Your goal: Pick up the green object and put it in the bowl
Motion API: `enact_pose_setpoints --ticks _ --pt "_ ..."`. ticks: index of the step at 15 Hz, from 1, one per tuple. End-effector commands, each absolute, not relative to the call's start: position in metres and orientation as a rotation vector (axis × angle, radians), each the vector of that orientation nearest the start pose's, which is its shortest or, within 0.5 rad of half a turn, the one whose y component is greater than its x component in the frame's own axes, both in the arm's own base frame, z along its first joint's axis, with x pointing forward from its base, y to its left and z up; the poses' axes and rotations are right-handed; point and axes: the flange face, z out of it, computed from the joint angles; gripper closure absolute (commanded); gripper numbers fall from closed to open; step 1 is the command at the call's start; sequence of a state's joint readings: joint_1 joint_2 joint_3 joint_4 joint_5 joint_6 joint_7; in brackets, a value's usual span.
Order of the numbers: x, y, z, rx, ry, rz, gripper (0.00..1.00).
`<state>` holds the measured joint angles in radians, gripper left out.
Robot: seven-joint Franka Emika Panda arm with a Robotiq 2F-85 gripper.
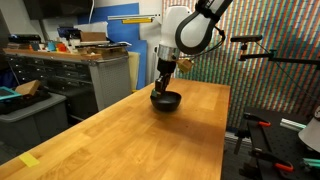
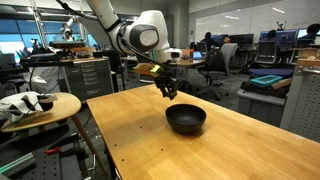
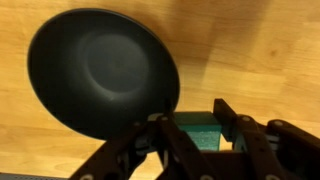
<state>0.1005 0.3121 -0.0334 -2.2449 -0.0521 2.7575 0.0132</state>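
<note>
The round black bowl (image 1: 166, 100) sits on the wooden table; it shows in both exterior views (image 2: 186, 119) and fills the upper left of the wrist view (image 3: 100, 72). It looks empty. My gripper (image 3: 198, 137) is shut on the dark green block (image 3: 200, 135), which sits between the two fingers. In an exterior view the gripper (image 1: 163, 84) hangs just above the bowl. In an exterior view it (image 2: 169, 90) is above and to the side of the bowl's rim. The block is off the table.
A yellow tape piece (image 1: 29, 160) lies near the table's front corner. A grey drawer cabinet (image 1: 90, 75) stands beyond the table. A round side table with white and dark things (image 2: 35, 104) stands beside the wooden table (image 2: 150, 145).
</note>
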Motion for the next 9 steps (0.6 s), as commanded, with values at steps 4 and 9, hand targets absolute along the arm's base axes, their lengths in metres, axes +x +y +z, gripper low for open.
enact_pose_setpoints --ticks 4,9 --pt "0.573 -0.013 0.229 -3.172 0.114 -0.3 0.8" --pt "0.581 -0.027 0.193 -3.185 0.187 -0.219 0.8"
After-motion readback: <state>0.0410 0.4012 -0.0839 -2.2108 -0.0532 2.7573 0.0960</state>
